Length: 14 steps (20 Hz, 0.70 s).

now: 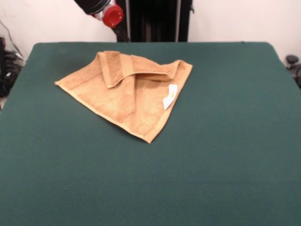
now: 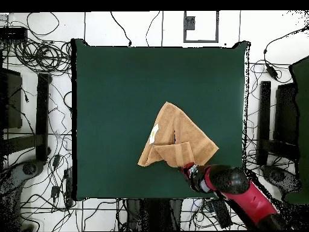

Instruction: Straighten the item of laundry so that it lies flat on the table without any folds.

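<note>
Seemingly claw [image 2: 188,170] at towel [image 2: 175,136] corner | folded on table [image 2: 121,84]

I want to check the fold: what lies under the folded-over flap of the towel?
Under the flap only more of the same towel shows, with its white tag exposed near one edge. The covered part of the towel and the table beneath cannot be seen.

even soft light, faint shadows, slight blur
</note>
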### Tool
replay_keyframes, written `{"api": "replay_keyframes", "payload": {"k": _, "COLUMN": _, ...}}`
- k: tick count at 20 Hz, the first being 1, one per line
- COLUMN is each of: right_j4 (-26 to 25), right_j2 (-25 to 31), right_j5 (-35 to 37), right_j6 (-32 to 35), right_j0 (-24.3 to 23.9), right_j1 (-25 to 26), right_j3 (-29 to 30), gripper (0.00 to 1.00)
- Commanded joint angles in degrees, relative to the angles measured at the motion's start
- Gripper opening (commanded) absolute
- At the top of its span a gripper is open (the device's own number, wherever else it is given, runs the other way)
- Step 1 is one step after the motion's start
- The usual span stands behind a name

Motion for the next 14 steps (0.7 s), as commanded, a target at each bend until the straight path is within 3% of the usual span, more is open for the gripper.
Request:
{"api": "replay_keyframes", "payload": {"k": 1, "right_j4": 2.73, "right_j2": 0.32, "right_j5": 3.93, "right_j6": 6.79, "right_j0": 3.50, "right_j1": 0.35, "right_j3": -4.53, "gripper": 1.00}}
{"api": "replay_keyframes", "payload": {"k": 3, "right_j4": 1.76, "right_j2": -0.21, "right_j5": 2.27, "right_j6": 6.58, "right_j0": 4.13, "right_j1": -0.02, "right_j3": -5.11, "gripper": 1.00}}
{"api": "replay_keyframes", "payload": {"k": 7, "right_j4": -8.78, "right_j2": -2.94, "right_j5": -15.66, "right_j6": 3.54, "right_j0": 7.21, "right_j1": -1.96, "right_j3": -8.20, "gripper": 1.00}}
{"api": "replay_keyframes", "payload": {"k": 14, "right_j4": -14.04, "right_j2": -2.45, "right_j5": -29.72, "right_j6": 5.15, "right_j0": 6.91, "right_j1": -1.56, "right_j3": -8.21, "gripper": 1.00}}
